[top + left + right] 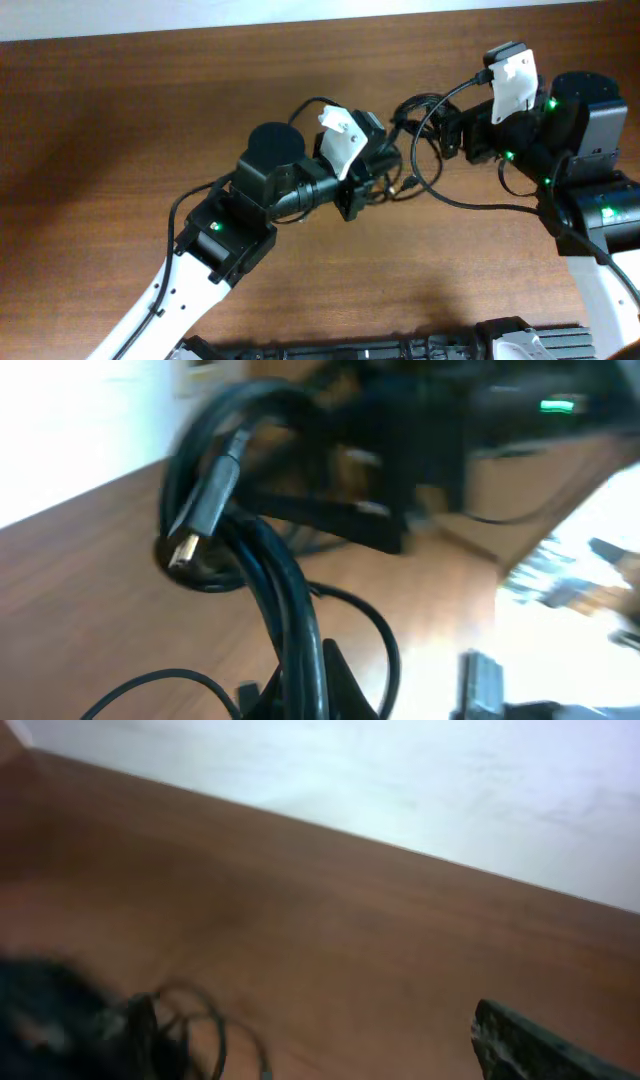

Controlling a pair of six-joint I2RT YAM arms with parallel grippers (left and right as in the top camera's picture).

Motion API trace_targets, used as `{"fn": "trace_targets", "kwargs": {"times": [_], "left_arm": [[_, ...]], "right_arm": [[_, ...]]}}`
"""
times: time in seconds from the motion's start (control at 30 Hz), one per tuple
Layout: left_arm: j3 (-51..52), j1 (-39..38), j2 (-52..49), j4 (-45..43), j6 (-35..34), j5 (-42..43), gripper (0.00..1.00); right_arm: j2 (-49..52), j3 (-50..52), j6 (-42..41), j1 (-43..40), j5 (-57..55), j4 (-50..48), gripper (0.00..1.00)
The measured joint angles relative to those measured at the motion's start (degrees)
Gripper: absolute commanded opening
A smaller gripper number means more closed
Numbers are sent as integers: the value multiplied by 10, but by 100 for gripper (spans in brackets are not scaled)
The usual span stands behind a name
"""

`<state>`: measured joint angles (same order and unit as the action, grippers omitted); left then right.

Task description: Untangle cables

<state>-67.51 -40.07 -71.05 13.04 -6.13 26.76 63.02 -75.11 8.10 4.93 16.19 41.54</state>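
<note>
Meanwhile the left pincer (385, 170) pinched the black cables (290, 590) over the wooden worktop (150, 100), while the right pincer (450, 135) stood spread beside them.

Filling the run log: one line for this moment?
left gripper: shut on cables | right gripper: open | cables: tangled

My overhead camera looks down at a slant on the table (120, 120); both wrist cameras sit low and close — all three share the cables (410, 106).
</note>
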Motion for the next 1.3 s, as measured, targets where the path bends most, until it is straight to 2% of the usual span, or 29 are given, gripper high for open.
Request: {"fn": "trace_targets", "kwargs": {"times": [0.07,0.17,0.27,0.4,0.43,0.5,0.57,0.7,0.77,0.83,0.87,0.97,1.17,1.2,1.23,1.27,1.3], "left_arm": [[0,0,0,0,2,-50,0],[0,0,0,-11,4,-78,0],[0,0,0,-16,3,-84,0],[0,0,0,-27,-3,-88,0],[0,0,0,-29,-6,-88,0],[0,0,0,-32,-13,-88,0],[0,0,0,-36,-21,-88,0],[0,0,0,-41,-27,-88,0],[0,0,0,-40,-27,-88,0],[0,0,0,-41,-29,-88,0],[0,0,0,-42,-29,-88,0],[0,0,0,-46,-30,-88,0],[0,0,0,-52,-34,-88,0],[0,0,0,-56,-40,-85,0],[0,0,0,-56,-42,-78,0],[0,0,0,-57,-43,-70,0],[0,0,0,-58,-44,-59,0]], "right_arm": [[-6,0,23,0,38,18,95],[-20,0,74,0,90,61,92],[-25,0,100,0,109,76,88],[-25,0,122,0,118,93,76],[-25,0,129,0,121,100,68],[-25,0,144,0,127,107,27],[-25,0,154,0,132,108,4],[-25,0,164,0,135,108,4],[-25,0,163,0,135,108,38],[-25,0,165,0,135,110,61],[-25,0,166,0,136,113,64],[-25,0,169,0,149,130,65],[-25,0,172,0,168,131,64],[-25,0,176,0,187,131,59],[-25,0,181,0,207,130,51],[-25,0,186,0,221,130,24],[-25,0,195,0,233,129,4]]}}
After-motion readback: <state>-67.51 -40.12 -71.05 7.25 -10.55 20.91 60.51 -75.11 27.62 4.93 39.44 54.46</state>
